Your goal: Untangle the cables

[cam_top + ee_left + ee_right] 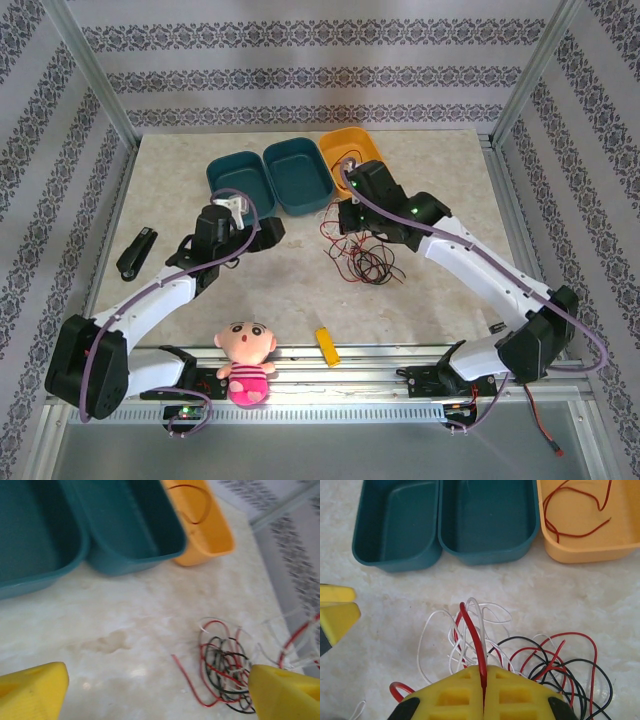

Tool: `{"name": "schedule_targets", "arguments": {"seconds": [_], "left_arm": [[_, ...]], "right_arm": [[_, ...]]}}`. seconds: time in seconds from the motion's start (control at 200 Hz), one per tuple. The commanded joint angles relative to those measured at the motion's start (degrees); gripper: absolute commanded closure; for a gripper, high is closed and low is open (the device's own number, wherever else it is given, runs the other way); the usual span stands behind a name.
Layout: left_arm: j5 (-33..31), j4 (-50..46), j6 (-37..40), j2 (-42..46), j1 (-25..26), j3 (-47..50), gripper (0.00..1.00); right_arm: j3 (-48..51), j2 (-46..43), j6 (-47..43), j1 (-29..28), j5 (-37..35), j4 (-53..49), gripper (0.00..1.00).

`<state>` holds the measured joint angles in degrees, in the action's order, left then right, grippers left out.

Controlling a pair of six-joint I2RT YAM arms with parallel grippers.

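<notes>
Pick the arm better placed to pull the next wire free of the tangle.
Right. The right gripper is shut on a red wire rising out of the cables, with the yellow bin ahead. The left gripper is open beside them, holding nothing.

Left claw [160, 692] spread wide, right claw [484, 690] clamped on red cable [475, 640]

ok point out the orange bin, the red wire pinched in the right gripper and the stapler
orange bin [585, 554], right wrist view, on its front wall
pinched red wire [475, 641], right wrist view, on its upright arch
stapler [136, 253], top external view, on the middle of its body
</notes>
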<state>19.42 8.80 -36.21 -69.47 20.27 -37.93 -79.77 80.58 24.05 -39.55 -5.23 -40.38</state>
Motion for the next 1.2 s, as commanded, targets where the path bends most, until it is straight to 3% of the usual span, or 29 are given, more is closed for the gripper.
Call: {"name": "schedule_targets", "arguments": {"seconds": [0.0, 0.31, 0.46, 0.61, 0.68, 0.764, 0.879, 1.039, 1.199], "left_arm": [[8.08, 12.72, 1.04, -0.96, 1.97, 0.86, 0.14], [15.18, 24.01, 10.86, -9.66, 8.27, -2.0, 0.17], [12.2, 21.78, 14.43, -14.69, 11.68, -5.92, 0.16], [11.61, 26.02, 11.54, -19.49, 12.18, -7.94, 0.17], [12.67, 29.88, 9.2, -21.78, 12.33, -8.47, 0.26], [12.8, 30.92, 7.2, -23.98, 12.47, -9.58, 0.61], [8.7, 27.5, 7.42, -23.96, 12.48, -9.29, 0.86], [2.93, 21.23, 10.95, -20.97, 12.42, -7.67, 1.0], [1.64, 19.95, 13.67, -19.41, 12.43, -6.64, 1.0]], "right_arm": [[-1.63, -2.57, -0.54, -0.45, 0.5, 2.41, 1.0], [-1.12, -3.49, -0.25, -0.43, 4.49, 5.82, 1.0], [0.85, -3.74, 0.73, -0.36, 4.98, 6.59, 1.0], [3.36, -4.07, 1.71, -0.27, 5.39, 6.75, 0.98], [4.92, -3.85, 2.42, -0.16, 5.23, 6.86, 0.96], [6.72, -3.5, 3.18, 0.43, 4.95, 6.98, 0.93], [8.88, -3.69, 4.95, 2.07, 0.97, 5.69, 0.86], [13.0, -5.96, 6.98, 4.77, -0.85, 6.57, 0.78], [15.46, -7.06, 7.63, 6.7, 3.23, 9.39, 0.76]]}}
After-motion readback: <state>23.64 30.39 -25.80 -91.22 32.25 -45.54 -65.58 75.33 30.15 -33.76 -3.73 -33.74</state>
